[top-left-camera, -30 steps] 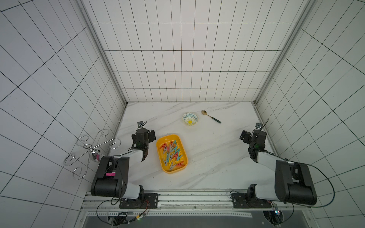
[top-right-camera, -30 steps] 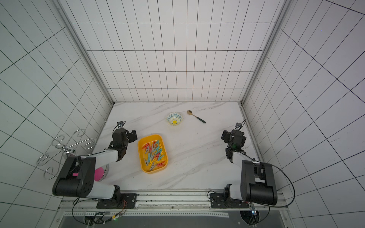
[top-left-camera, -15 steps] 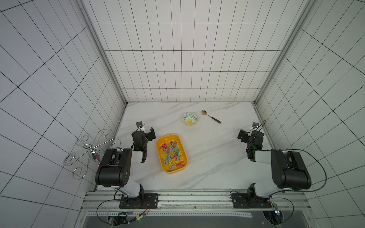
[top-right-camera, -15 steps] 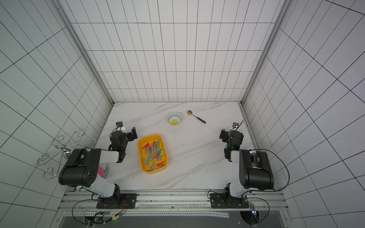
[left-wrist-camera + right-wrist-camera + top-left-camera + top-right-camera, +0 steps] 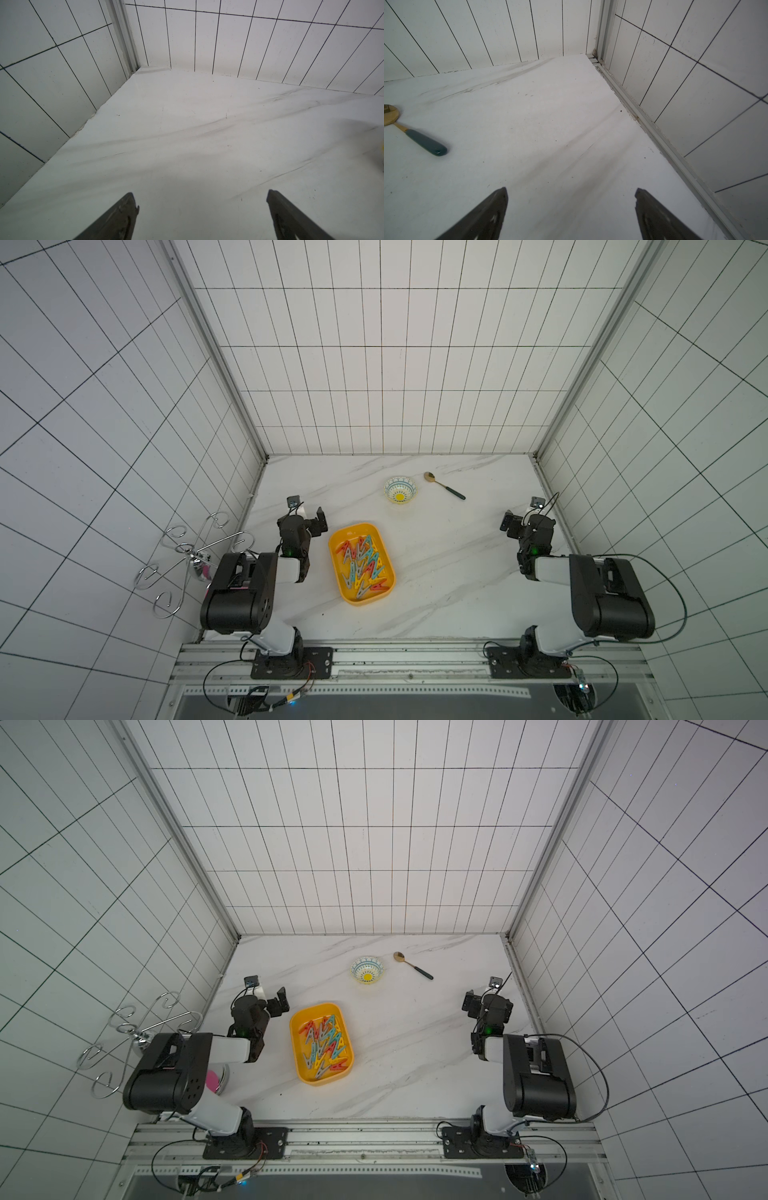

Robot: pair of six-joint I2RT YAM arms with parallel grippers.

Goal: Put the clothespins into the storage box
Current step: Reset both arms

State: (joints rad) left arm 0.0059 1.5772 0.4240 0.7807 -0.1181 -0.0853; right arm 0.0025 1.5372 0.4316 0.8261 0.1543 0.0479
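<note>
A shallow bright yellow plastic storage box [image 5: 335,568] with rounded corners sits on the white marble-patterned desk [image 5: 451,576], nearer the left arm than the right. The small plastic clothespins [image 5: 364,566], red, yellow, teal-blue and grey, lie heaped inside it, crossing one another. The left tool [image 5: 309,517] hangs just beside the box's far corner on that side, its jaws spread wide with nothing between them; in the left wrist view its dark fingertips [image 5: 124,214] frame only bare desk. The right tool [image 5: 521,517] is well apart from the box, close to the right-hand tiled wall, its jaws likewise spread and empty, with plain desk between its fingertips [image 5: 492,207] in the right wrist view. Farther back stands a small round patterned bowl with a yellow centre [image 5: 400,490], and a gold spoon with a dark green handle [image 5: 444,485] lies flat near it, not touching it.
</note>
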